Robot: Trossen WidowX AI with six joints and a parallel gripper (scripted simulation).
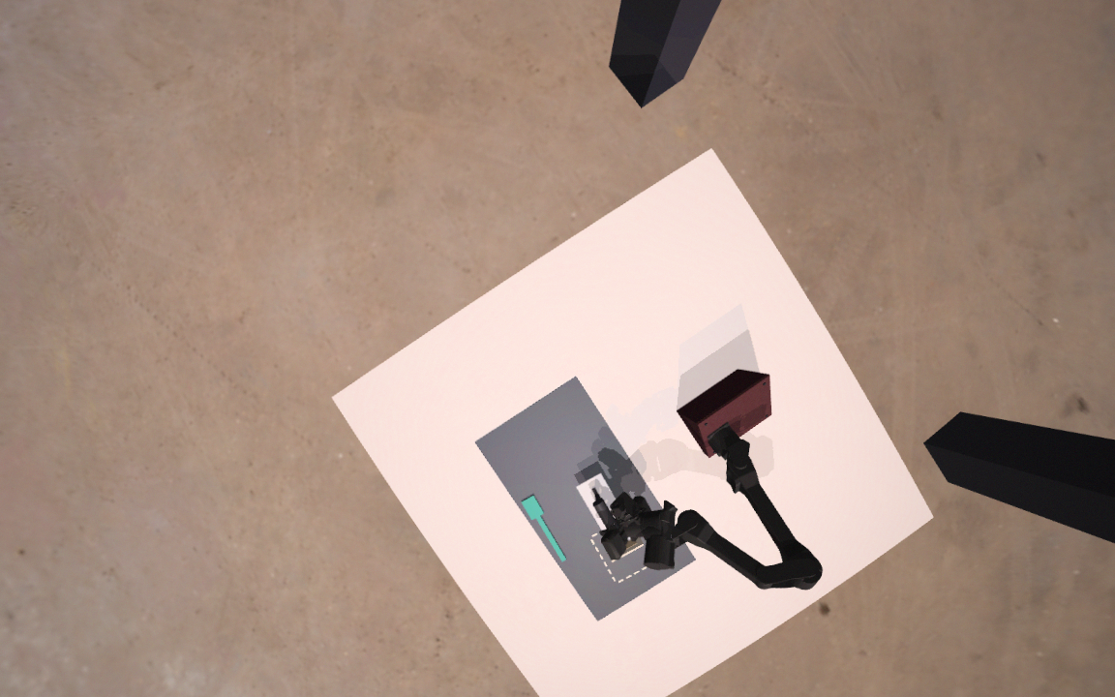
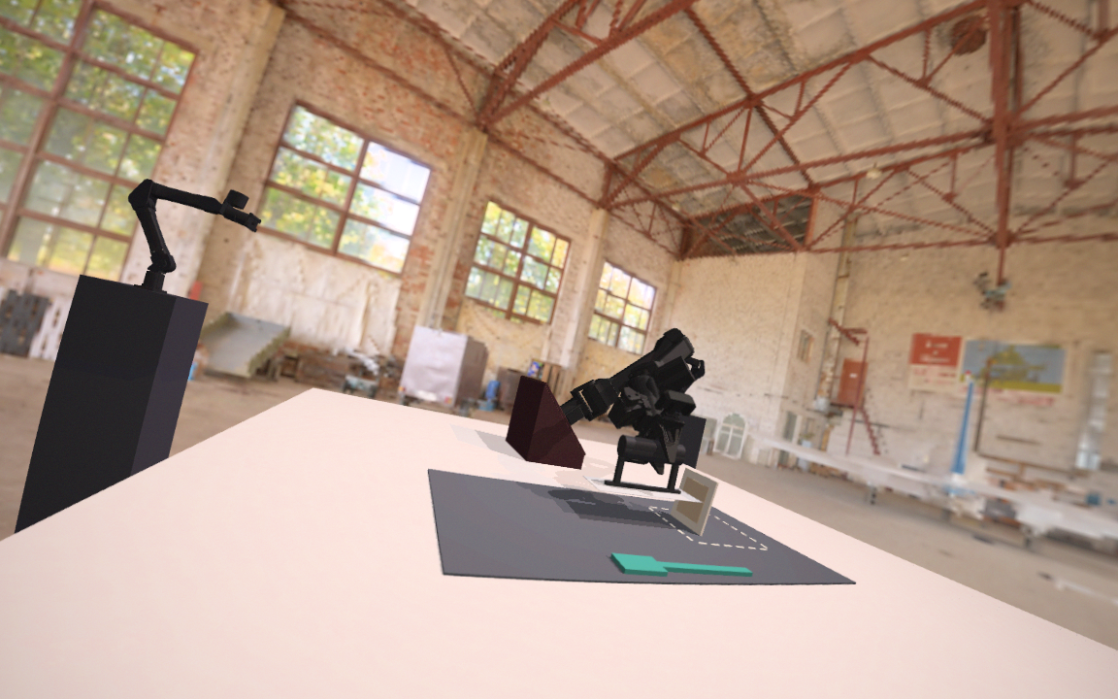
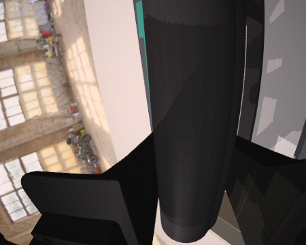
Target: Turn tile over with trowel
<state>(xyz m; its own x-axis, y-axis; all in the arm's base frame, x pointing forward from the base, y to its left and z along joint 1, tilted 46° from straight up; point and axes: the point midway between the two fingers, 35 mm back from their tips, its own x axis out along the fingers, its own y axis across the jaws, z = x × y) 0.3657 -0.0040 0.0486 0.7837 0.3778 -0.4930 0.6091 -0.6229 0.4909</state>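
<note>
My gripper (image 1: 617, 523) (image 2: 651, 443) (image 3: 185, 133) is shut on the black handle of the trowel (image 2: 637, 449) (image 3: 194, 102). The trowel's flat pale blade is held low over the mat, roughly level, its end at the tile in the exterior view. The tile (image 2: 698, 488) (image 3: 229, 212) stands steeply on one edge, near upright, at the blade's end. Its visible face has a pale frame and a brownish middle. Its lower edge is within or at the near side of the dashed outline (image 1: 617, 581) (image 2: 729, 547). The arm hides much of the tile from above.
The grey mat (image 1: 535, 433) (image 2: 493, 539) lies on the pale table (image 1: 458, 364) (image 2: 242, 565). A teal spatula-shaped piece (image 1: 550, 533) (image 2: 640, 565) (image 3: 140, 20) lies near the mat's long edge. A dark red block (image 1: 735, 415) (image 2: 537, 425) stands by the arm's base.
</note>
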